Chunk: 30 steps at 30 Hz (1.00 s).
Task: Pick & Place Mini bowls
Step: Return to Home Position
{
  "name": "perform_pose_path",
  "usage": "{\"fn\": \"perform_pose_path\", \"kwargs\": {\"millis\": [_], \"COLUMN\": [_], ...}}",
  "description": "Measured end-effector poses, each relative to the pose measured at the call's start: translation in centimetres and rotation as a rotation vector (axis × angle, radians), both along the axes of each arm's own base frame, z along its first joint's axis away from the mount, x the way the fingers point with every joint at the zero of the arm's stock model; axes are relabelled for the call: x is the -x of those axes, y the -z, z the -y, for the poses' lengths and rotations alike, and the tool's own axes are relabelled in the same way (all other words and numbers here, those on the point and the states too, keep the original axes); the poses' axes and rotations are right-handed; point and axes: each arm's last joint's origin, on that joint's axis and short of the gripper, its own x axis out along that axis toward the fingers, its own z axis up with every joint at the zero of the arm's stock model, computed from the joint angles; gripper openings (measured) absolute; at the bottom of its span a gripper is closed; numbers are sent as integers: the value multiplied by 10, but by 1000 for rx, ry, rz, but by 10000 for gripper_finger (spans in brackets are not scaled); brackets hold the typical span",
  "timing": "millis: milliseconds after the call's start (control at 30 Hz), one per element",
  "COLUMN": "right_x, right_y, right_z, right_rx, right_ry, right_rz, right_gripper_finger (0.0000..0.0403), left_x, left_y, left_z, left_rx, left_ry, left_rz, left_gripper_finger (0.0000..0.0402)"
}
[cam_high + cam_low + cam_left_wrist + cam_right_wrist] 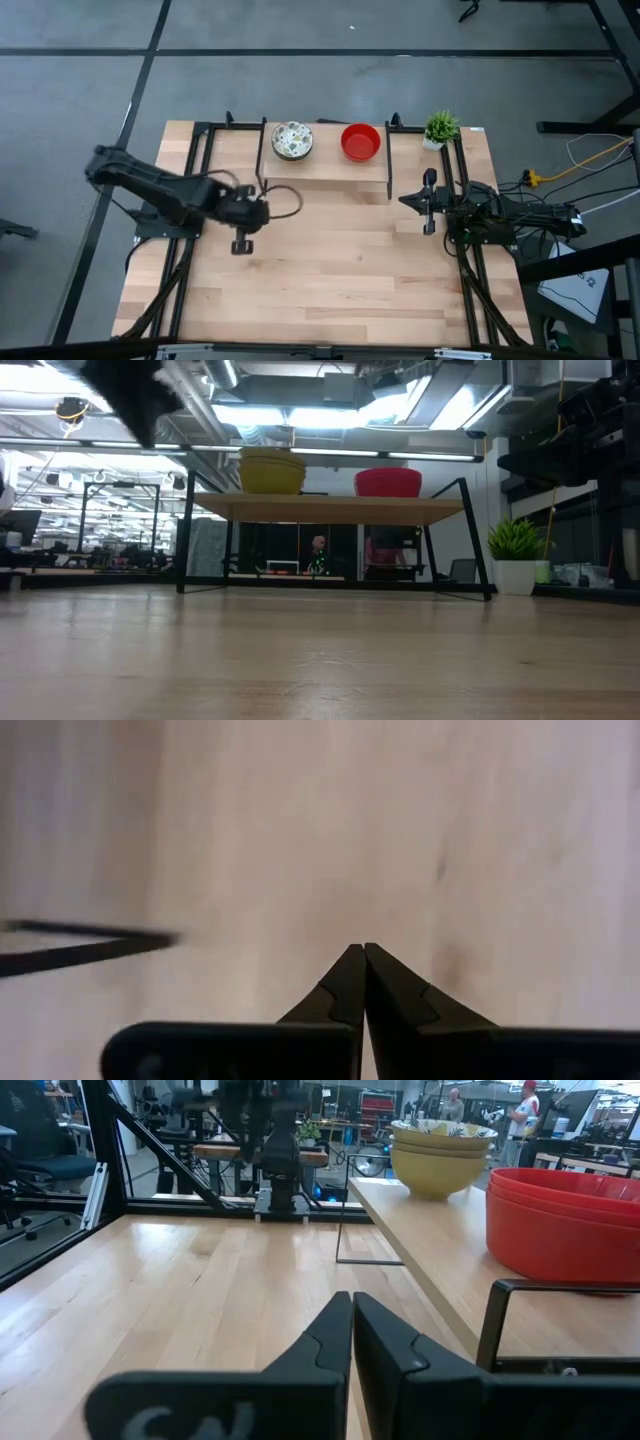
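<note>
The high view looks straight down on the light wooden table [330, 270]; the low view, at tabletop height, faces the far wooden shelf [330, 508] (right wrist view shares its glossy red round bowls [388, 482]).

Pale wood table [330, 260]; glossy red bowls [360, 141]; shelf frame [187, 540] perhaps metal.

Level across the wooden table top [320, 660]: a black-framed shelf [330, 508] at the far side carries stacked yellowish bowls [271, 470] at left and red bowls [388, 482] at right, count unclear, well apart; potted plant [516, 555] beside the shelf's right leg; blurred dark left arm [130, 395] overhead.
</note>
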Motion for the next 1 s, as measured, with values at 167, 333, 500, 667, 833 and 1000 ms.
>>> {"fn": "perform_pose_path", "kwargs": {"millis": [167, 333, 500, 667, 833, 1000], "right_x": [0, 0, 0, 0, 0, 0], "right_y": [0, 0, 0, 0, 0, 0], "right_z": [0, 0, 0, 0, 0, 0], "right_rx": [0, 0, 0, 0, 0, 0], "right_ry": [0, 0, 0, 0, 0, 0], "right_rz": [1, 0, 0, 0, 1, 0], "right_gripper_finger": [17, 17, 17, 17, 17, 17], "left_x": [35, 65, 87, 100, 110, 116], "left_y": [45, 80, 104, 109, 108, 115], "left_z": [3, -7, -16, -24, -31, -38], "left_rx": [136, 194, 146, 115, 50, -23], "left_ry": [-9, -8, 36, 79, 120, 112], "left_rz": [323, 620, 818, 941, 1030, 1082], "left_gripper_finger": [3, 1, 1, 3, 1, 3]}}
